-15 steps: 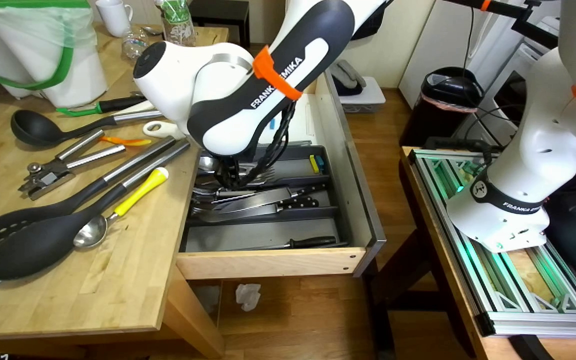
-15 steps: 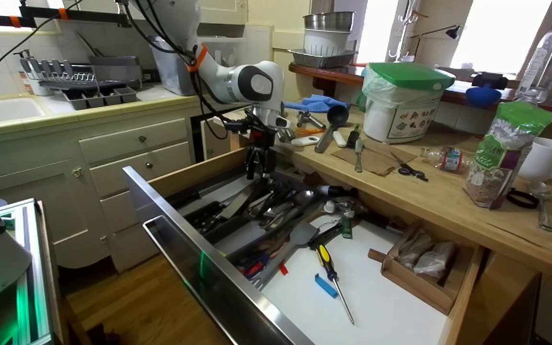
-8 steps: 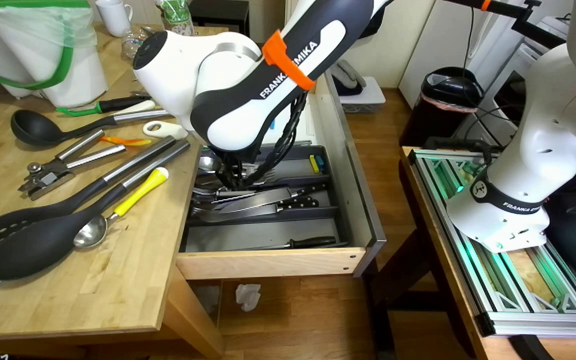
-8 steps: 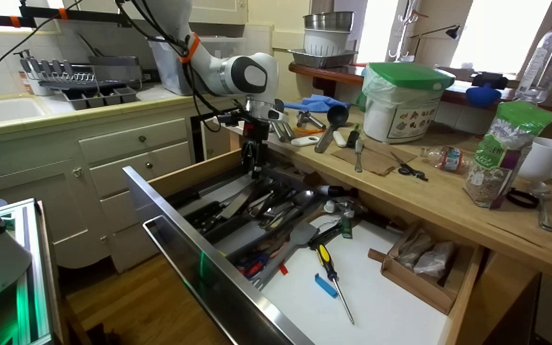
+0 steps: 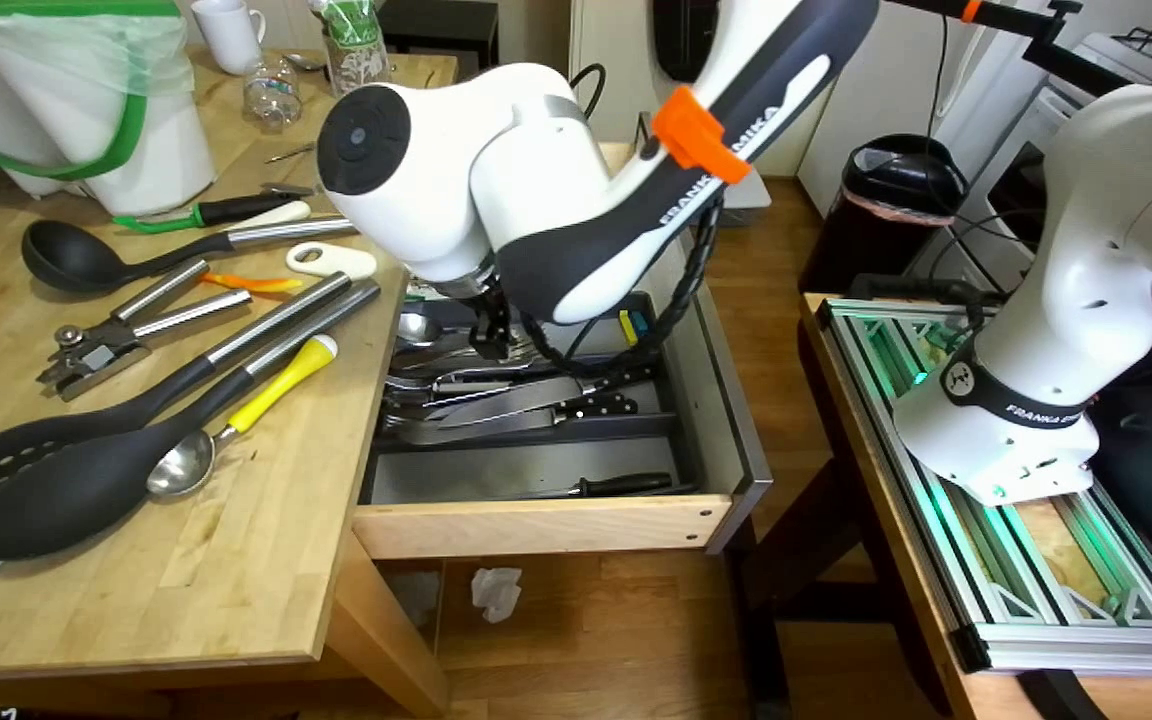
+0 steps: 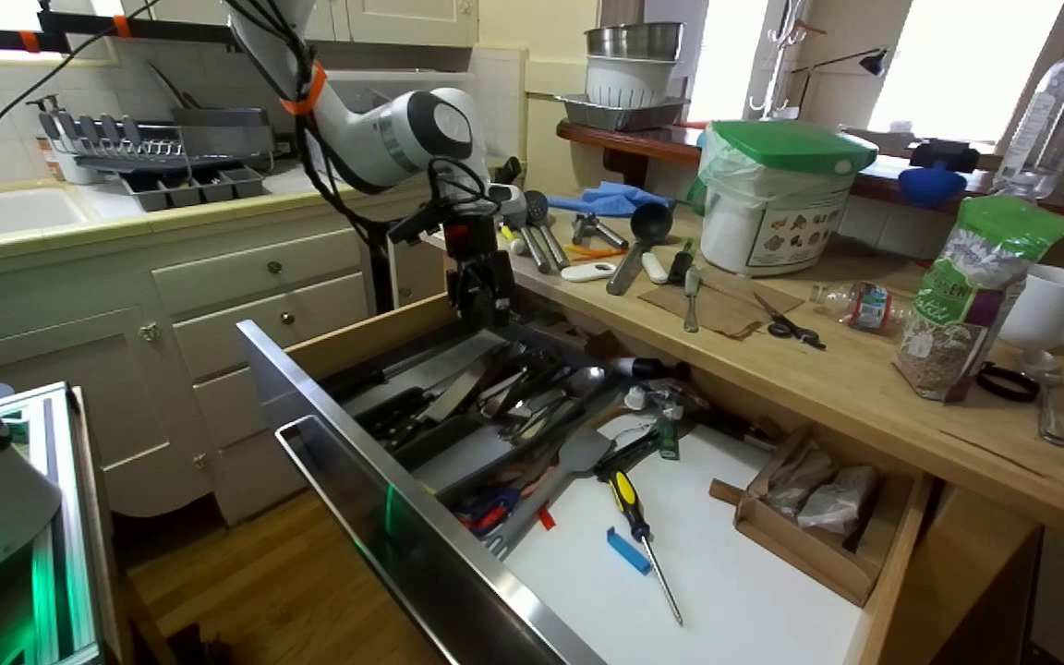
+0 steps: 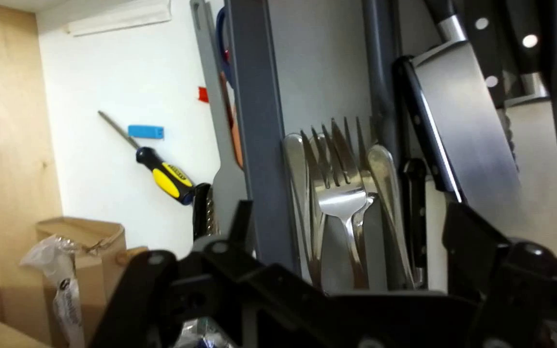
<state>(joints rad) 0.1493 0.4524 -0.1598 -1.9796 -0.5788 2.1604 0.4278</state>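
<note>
The wooden table (image 5: 246, 590) bears the bin (image 6: 772, 203). Near the bin lie the ladle (image 5: 101, 266), brown paper (image 6: 726, 317) and bottle (image 6: 867, 307); farther from it stand the bag (image 6: 961, 319) and the mug (image 6: 1054, 303). Well apart from the bin lie the slotted spoon (image 5: 136, 406), the solid spoon (image 5: 121, 460) and the scoop (image 5: 276, 392).

– What is hidden in the wrist view?
– Bottom centre: the black gripper (image 7: 351, 216), itself cropped by the lower edge, covers the lower end of a four-tined fork (image 7: 341, 198).
– And in an exterior view?
– Far left: a black slotted spoon (image 5: 36, 435), cut off.
</note>
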